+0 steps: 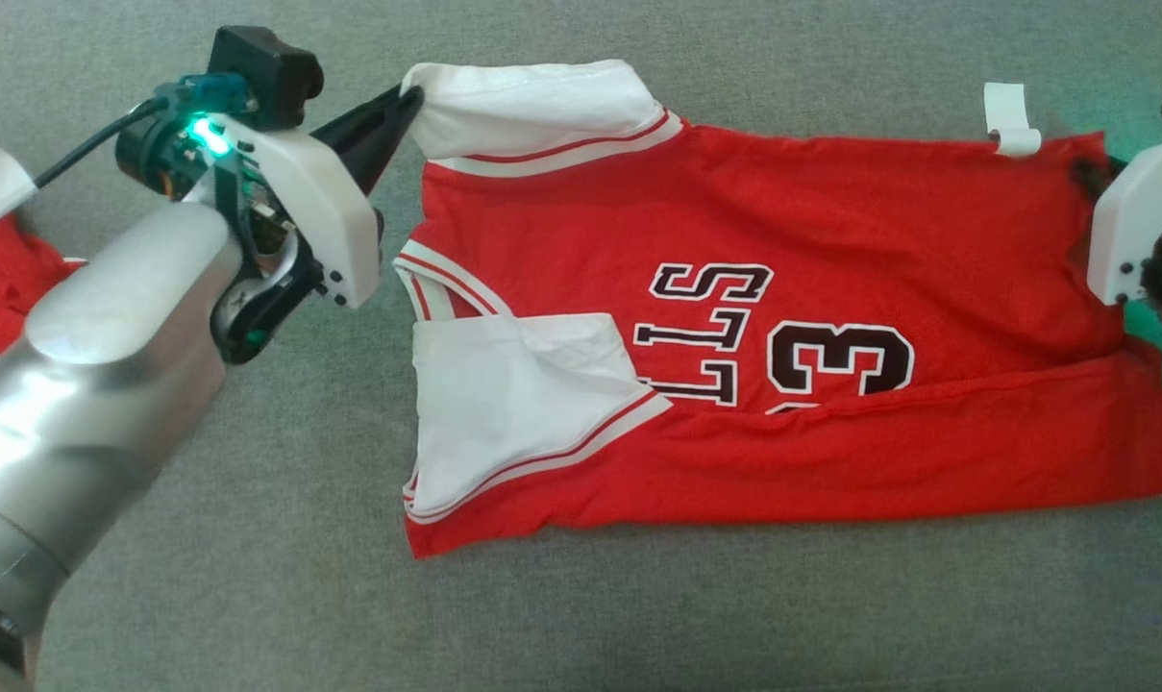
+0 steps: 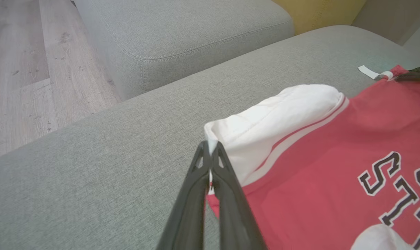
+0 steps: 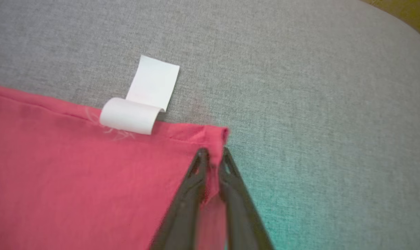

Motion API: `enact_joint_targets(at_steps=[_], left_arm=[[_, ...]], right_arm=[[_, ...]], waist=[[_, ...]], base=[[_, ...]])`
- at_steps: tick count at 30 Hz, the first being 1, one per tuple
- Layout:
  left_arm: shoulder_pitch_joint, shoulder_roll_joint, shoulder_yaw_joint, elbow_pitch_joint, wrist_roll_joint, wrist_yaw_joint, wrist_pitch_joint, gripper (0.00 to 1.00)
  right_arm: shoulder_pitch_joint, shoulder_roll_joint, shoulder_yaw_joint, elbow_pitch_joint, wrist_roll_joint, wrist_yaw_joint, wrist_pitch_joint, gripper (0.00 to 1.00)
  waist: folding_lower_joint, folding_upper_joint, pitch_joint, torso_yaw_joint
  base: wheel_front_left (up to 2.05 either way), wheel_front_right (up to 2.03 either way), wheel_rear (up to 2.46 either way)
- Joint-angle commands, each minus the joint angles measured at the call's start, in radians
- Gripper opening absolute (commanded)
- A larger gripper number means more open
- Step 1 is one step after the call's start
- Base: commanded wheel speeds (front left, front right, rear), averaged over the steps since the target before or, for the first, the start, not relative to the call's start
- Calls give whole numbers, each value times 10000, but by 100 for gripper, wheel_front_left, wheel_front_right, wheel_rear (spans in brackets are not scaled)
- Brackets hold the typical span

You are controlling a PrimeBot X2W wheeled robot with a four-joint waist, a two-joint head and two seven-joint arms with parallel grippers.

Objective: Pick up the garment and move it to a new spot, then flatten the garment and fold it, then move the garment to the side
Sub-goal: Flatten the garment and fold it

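Spreading across a wide grey sofa cushion (image 1: 254, 596), the garment (image 1: 830, 221) — a red jersey with white sleeves — lies lengthwise at the middle of the head view, collar end to the left and hem to the right. Its near long edge is turned up over the lower part of the black lettering, so one fold looks made and the far edge is not yet brought over. The far sleeve (image 1: 532, 106) bulges instead of lying flat, and the near sleeve (image 1: 504, 413) lies creased on the red body.

The left gripper (image 2: 210, 147) has its jaws closed tight on the far-left tip of the far sleeve, with a nip of white cloth between the fingers. The right gripper (image 3: 214, 152) has its jaws drawn in on the far-right hem corner; red cloth is pinched between them, though only a little of the edge sits inside. A small white label (image 3: 140, 104) curls at the far hem just left of that corner.

Both holds look shallow. If the arms lift or pull apart unevenly, the thin hem corner could slip from the right jaws and the far edge would drop crooked. The left hold takes the sleeve alone — not the shoulder — so a pull may stretch the sleeve while the body lags, and dragging could also undo the near fold.
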Motion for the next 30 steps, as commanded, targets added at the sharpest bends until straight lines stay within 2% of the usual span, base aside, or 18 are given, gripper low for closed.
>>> enact_joint_targets(at_steps=[1,6,14,24,30], left_arm=[[-588,455,413,-40,46,73,-144,0],[-867,572,566,345,197,187,-502,0],[-1543,448,1058,973,104,272,-1097,0],[-2998,29,1465,2120,282,134,-2095,0],[-3144,-232,1153,2564,452,15,-2275,0]], right_arm=[[-181,-246,103,-107,167,-7,-180,0],[-681,-242,2,-60,442,-7,-1120,0],[-1429,-11,39,-27,621,-7,-2316,0],[-2576,336,201,287,478,-7,-4571,0],[-2577,415,507,561,714,-7,-5058,0]], waist=[[-1,0,42,-33],[-1,0,151,-129],[-1,0,374,-336],[-1,0,736,-504],[-1,0,730,-460]], base=[[0,0,0],[0,0,0],[0,0,0],[0,0,0],[0,0,0]])
